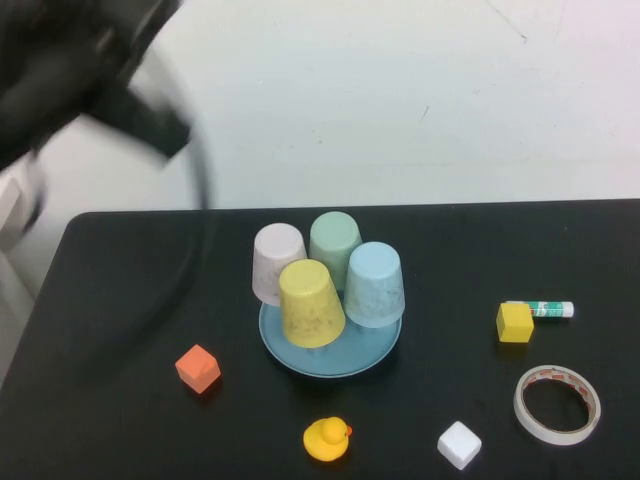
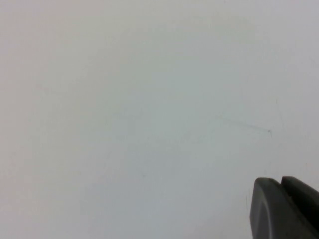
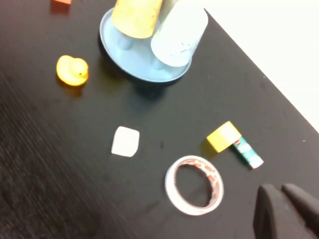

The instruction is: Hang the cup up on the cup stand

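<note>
The light, stiff, probably slippery cup (image 1: pixel 375 285), best pinched across its tapered wall, sits inverted on the cup stand (image 1: pixel 330 358), while the left gripper (image 2: pixel 286 209) raised off the bench and the right gripper (image 3: pixel 286 211) above the tape roll (image 3: pixel 194 185) are both closed, empty.

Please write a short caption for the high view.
Four cups, including the sky-blue cup, hang on the cup stand.

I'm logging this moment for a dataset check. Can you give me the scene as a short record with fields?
cup stand: blue base at the table's middle
cups on stand: four, all upside down: sky-blue cup, yellow cup, mint-green cup, pale whitish cup
left gripper: shut, empty, raised off the table, facing the pale wall
right gripper: shut, empty, above the tape roll
other items: orange cube, rubber duck
</note>
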Available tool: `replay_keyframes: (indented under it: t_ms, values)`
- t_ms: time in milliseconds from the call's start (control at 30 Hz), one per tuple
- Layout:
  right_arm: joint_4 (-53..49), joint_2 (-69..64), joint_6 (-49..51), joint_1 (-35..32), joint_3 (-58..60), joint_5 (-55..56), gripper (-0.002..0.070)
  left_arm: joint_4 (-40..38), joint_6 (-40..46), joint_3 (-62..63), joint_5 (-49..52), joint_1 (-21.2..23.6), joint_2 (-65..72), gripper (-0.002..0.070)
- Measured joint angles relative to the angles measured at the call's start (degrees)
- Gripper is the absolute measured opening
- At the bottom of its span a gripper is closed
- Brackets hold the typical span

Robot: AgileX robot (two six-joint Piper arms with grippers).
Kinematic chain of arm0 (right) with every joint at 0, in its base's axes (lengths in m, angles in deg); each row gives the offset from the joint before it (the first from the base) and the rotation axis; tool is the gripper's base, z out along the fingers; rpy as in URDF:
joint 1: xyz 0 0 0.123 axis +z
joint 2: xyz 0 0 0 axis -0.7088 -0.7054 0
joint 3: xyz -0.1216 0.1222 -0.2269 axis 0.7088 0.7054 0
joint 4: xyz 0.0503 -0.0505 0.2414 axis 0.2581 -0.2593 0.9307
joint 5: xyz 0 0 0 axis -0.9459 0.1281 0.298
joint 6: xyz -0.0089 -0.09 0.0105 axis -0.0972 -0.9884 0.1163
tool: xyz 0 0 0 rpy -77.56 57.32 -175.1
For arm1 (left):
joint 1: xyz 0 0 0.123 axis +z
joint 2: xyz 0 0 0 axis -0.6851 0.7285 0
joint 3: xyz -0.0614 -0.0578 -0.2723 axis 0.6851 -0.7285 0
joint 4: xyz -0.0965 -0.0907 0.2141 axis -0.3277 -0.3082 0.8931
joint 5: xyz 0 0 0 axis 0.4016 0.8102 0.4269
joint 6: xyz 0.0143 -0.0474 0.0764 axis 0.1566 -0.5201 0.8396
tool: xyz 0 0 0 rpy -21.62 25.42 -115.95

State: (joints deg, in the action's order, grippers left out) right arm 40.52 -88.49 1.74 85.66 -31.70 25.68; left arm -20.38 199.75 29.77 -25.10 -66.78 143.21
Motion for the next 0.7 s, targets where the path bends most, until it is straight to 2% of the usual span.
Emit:
replay_keyframes:
  t_ms: [200,367,700]
  values:
    - [1.5,8.8,2.3,0.0,8.5,1.0,0.0,0.0,1.3,-15.7,-3.8,0.0,-14.7,0.0]
    - [2.4,11.1,2.9,0.0,12.1,1.1,0.0,0.0,1.8,-25.9,-5.7,0.0,-24.7,0.0]
    - [2.8,11.1,3.0,0.0,12.1,1.7,0.0,-1.8,0.5,-35.1,-6.5,0.0,-35.5,0.0]
